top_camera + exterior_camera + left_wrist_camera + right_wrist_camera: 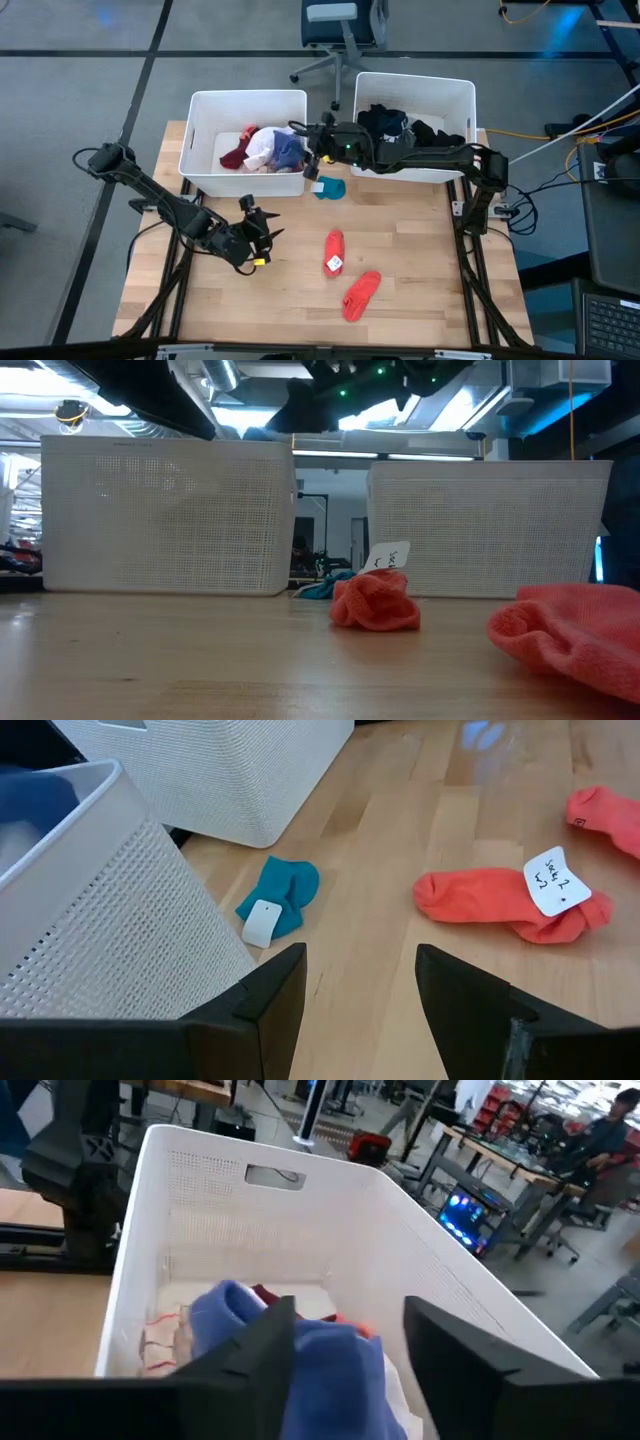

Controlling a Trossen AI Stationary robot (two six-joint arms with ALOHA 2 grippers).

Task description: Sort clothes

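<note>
Here, the left gripper [262, 237] hovers low over the table [400, 300] with its two fingers [262, 1005] partly open and nothing between them. Nearest ahead of it lies one teal sock [280, 898] bearing a white tag, flat on the wood just beside the wall of the left bin [200, 165]. A little farther off to the side of that gripper lie two red socks: one red sock [500, 902] with a handwritten tag [555, 880], and beyond it a second red sock [360, 294] near the table's front edge, the pair close but apart. So three socks rest loose on the table, one teal and two red. Farther away, the right gripper [312, 150] is stretched across from its own side and hangs over the near rim of the left bin, its fingers [440, 1342] parted; blue cloth [335, 1370] sits directly between and below them, though whether it is pinched cannot be told. Under that gripper the left bin holds a heap [262, 150] of coloured pieces, with maroon, white, blue and pink showing. Farthest, the right bin [460, 95] holds a pile of black clothes [395, 125]. There are two white bins in all, standing side by side at the table's back.
</note>
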